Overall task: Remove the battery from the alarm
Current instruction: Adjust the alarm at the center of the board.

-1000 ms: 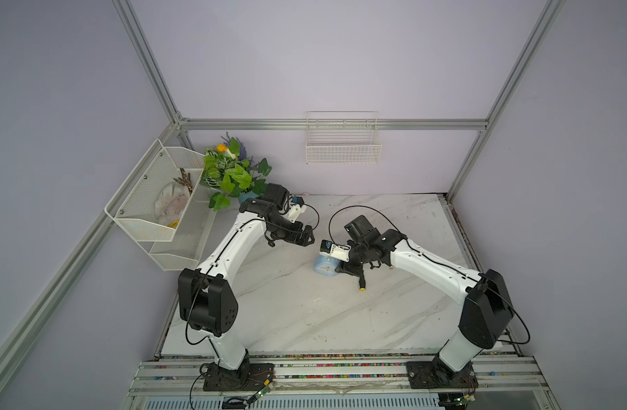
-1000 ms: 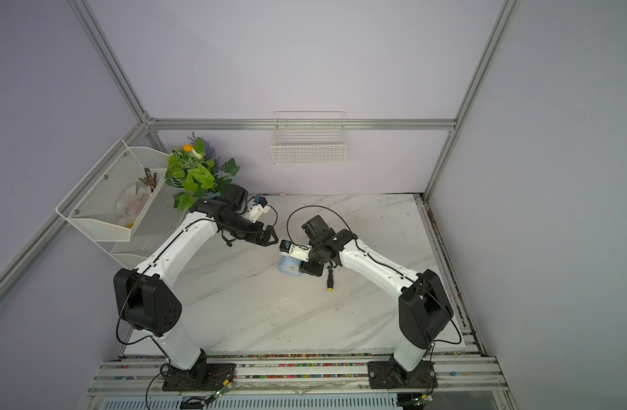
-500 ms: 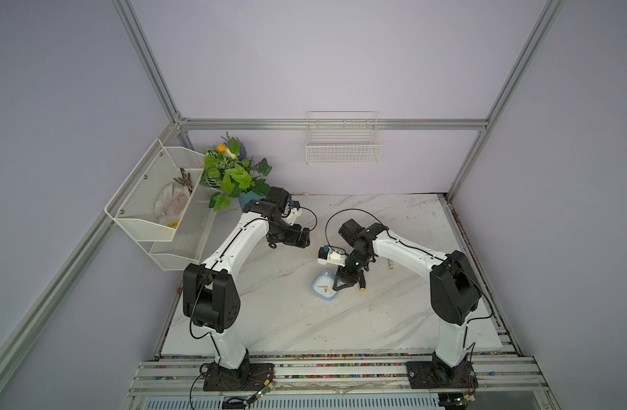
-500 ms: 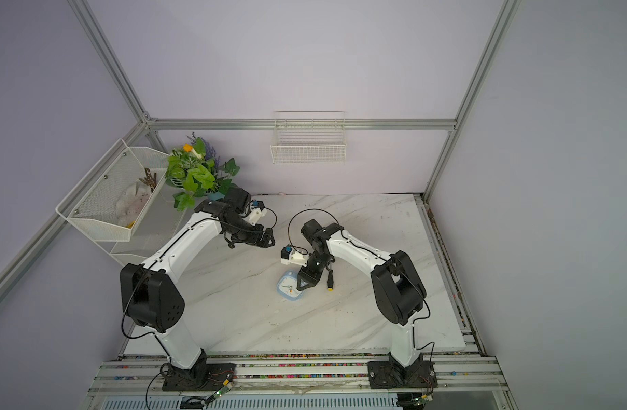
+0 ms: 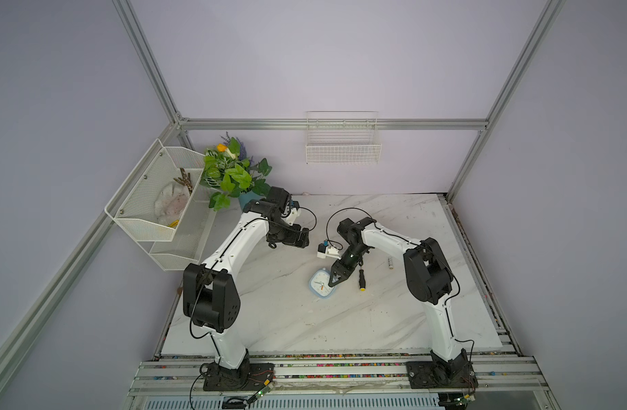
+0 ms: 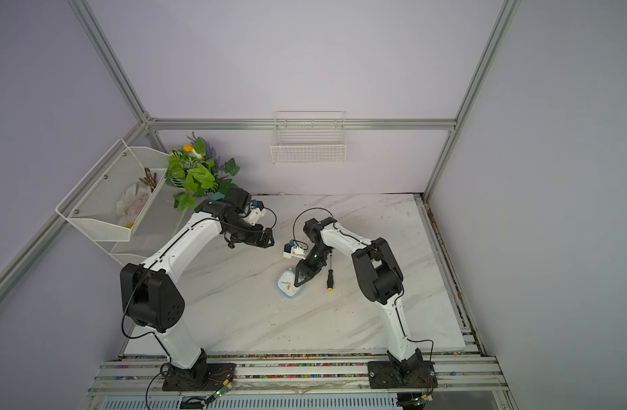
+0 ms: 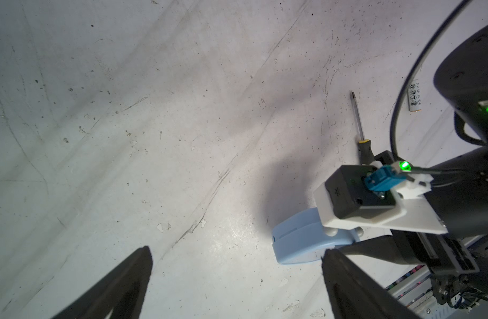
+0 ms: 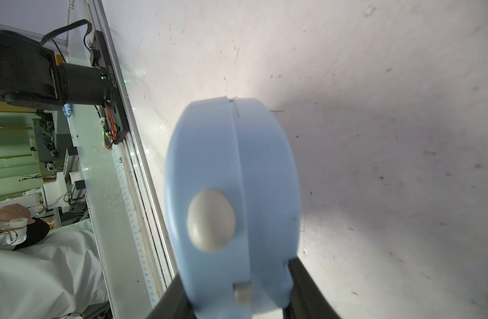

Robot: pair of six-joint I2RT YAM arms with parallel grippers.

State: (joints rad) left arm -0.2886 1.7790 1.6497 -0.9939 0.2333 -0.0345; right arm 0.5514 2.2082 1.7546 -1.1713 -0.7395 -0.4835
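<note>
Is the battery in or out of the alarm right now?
Out: the battery lies bare on the table, on the far side of the screwdriver from the alarm, touching neither.

The alarm (image 5: 322,287) is coloured light blue, its face white; the screwdriver (image 5: 361,278) is handled in black, capped yellow; the table (image 5: 287,319) is veined grey on white.

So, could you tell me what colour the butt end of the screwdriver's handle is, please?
Yellow; the screwdriver shows it best in a top view.
</note>
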